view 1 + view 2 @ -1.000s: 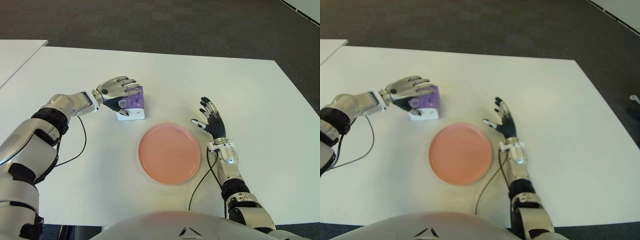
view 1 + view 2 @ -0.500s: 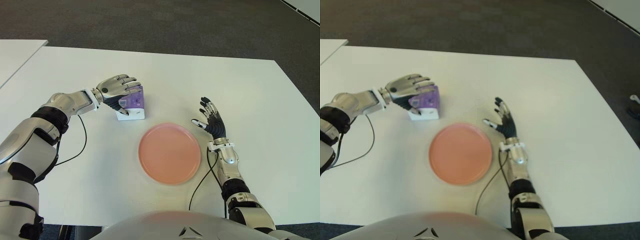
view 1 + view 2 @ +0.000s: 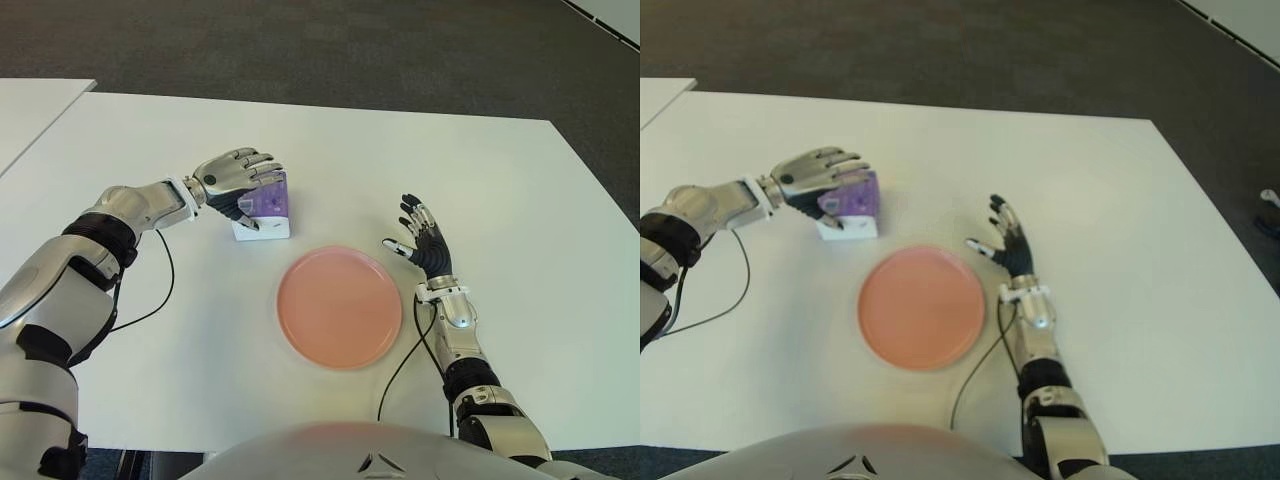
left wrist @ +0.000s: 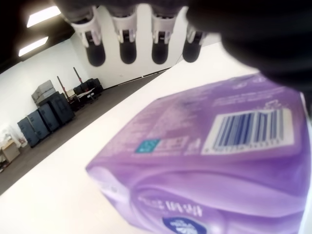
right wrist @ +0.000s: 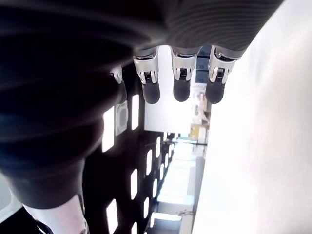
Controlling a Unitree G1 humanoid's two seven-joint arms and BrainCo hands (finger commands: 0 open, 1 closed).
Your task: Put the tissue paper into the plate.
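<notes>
The purple tissue pack (image 3: 264, 204) stands on the white table (image 3: 480, 180), just behind and left of the pink plate (image 3: 339, 307), which holds nothing. The left hand (image 3: 234, 178) covers its top; whether the fingers grip it is unclear. Right of the plate, the right hand (image 3: 422, 243) is spread and holds nothing.

Bright, even overhead light, white tabletop (image 3: 420, 160) nearly shadowless, soft faint shadow beside the plate (image 3: 339, 307), wrist views blurred up close, left robot hand (image 4: 122, 29) dark and out of focus, ceiling lights glaring beyond the right robot hand (image 5: 175, 73)
</notes>
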